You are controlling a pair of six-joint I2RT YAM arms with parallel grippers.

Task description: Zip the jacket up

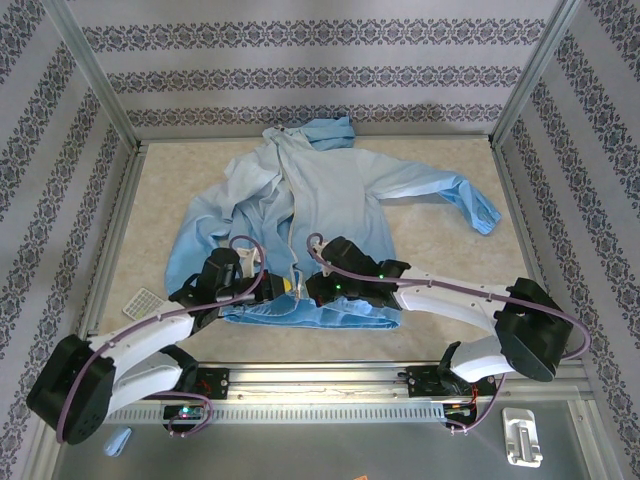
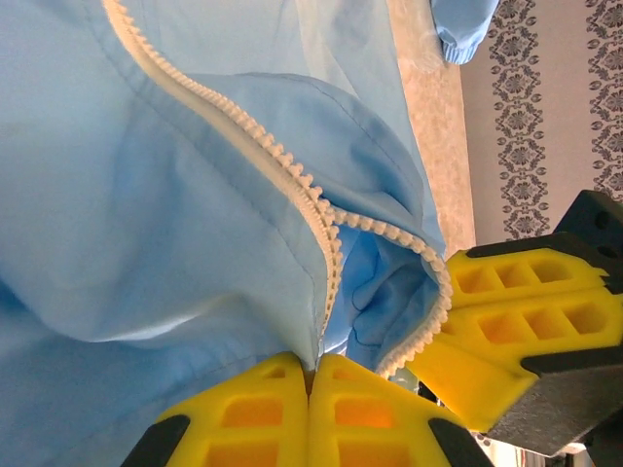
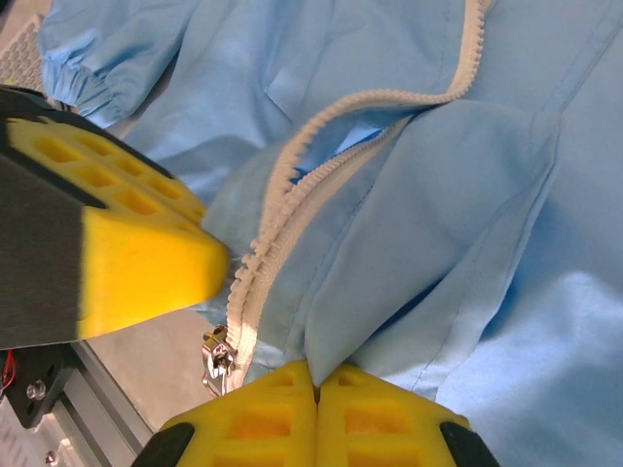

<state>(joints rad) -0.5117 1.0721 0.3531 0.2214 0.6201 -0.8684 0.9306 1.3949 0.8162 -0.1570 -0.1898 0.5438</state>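
Wallpaper with grey floral bands closes three sides of a beige speckled desk framed in metal rails. At far left on the desk lies a small white gridded tile, close to the cloth.

A large thin light-blue hooded jacket lies spread in the middle of the desk. Its hood points toward the back wall and its darker blue hem toward the arm bases.

The left gripper sits at the hem on the left front panel. In the left wrist view its yellow foam pads are pressed together, pinching the jacket's edge where the pale toothed zipper runs down to them. Near the hem the two rows of teeth stand apart, with darker blue lining showing between them.

At the hem end of the teeth, in the right wrist view, hangs a small shiny metal piece. It is probably the slider, though it is too small to be sure.

The right gripper rests just beside the left one, across the zipper. Its yellow pads are pressed together on a fold of the right front panel.

Farther right, a long sleeve with a gathered cuff stretches toward the right wall. A white plastic clip lies on the grey ledge at the near right corner.
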